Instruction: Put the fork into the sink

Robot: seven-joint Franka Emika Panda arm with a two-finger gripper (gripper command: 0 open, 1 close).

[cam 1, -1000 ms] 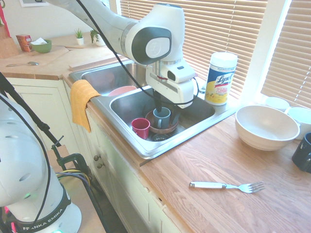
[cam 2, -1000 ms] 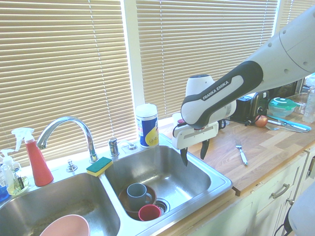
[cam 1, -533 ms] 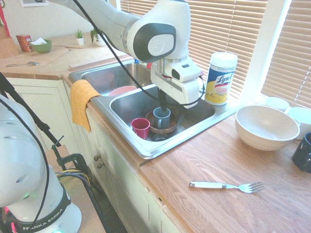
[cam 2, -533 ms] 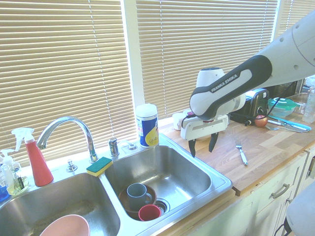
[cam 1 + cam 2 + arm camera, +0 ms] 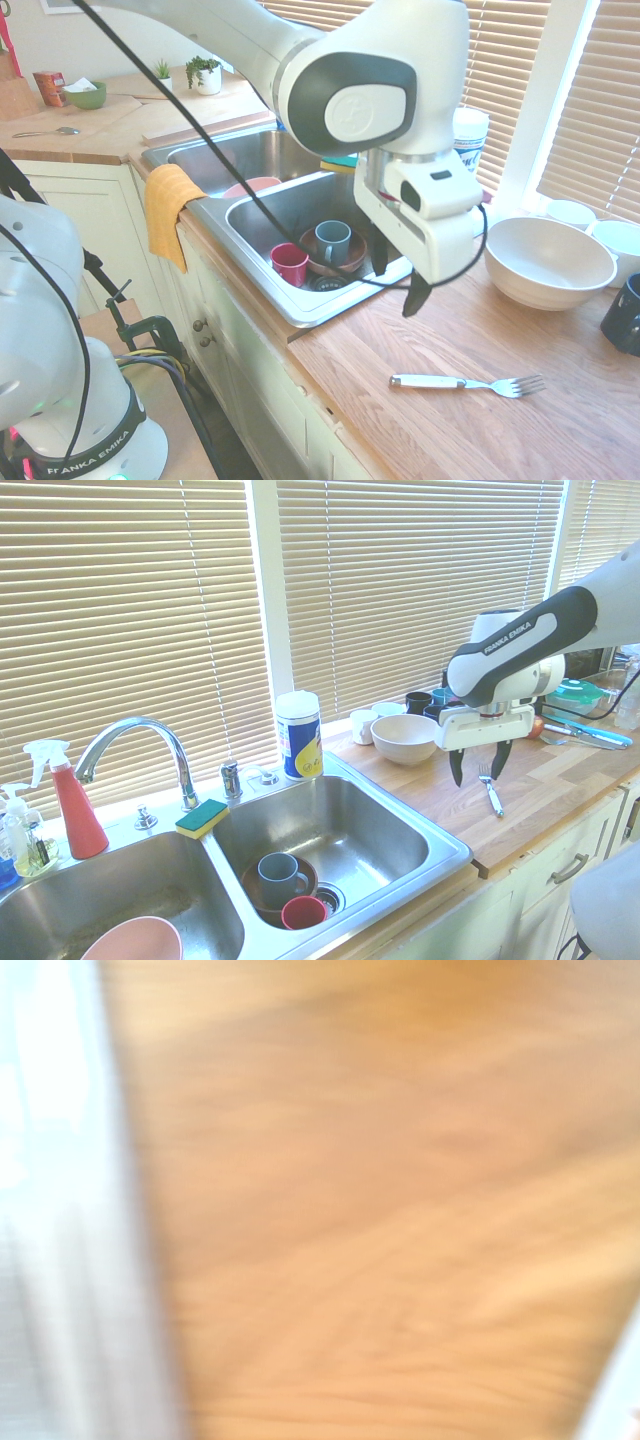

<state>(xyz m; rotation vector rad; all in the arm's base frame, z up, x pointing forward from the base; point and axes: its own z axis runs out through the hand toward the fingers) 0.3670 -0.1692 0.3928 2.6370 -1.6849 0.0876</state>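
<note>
First exterior view: the slim fork (image 5: 466, 382), glossy white handle and bright silver tines, lies flat on the warm, grained wooden worktop (image 5: 480, 330), well clear of the brushed stainless two-basin sink (image 5: 262, 208). The white arm's black gripper (image 5: 396, 277) hangs over the worktop just beside the sink's edge, jaws spread and empty. "FRANKA EMIKA" reads along the arm. In the wrist view, blurred wood grain fills most of the frame.
</note>
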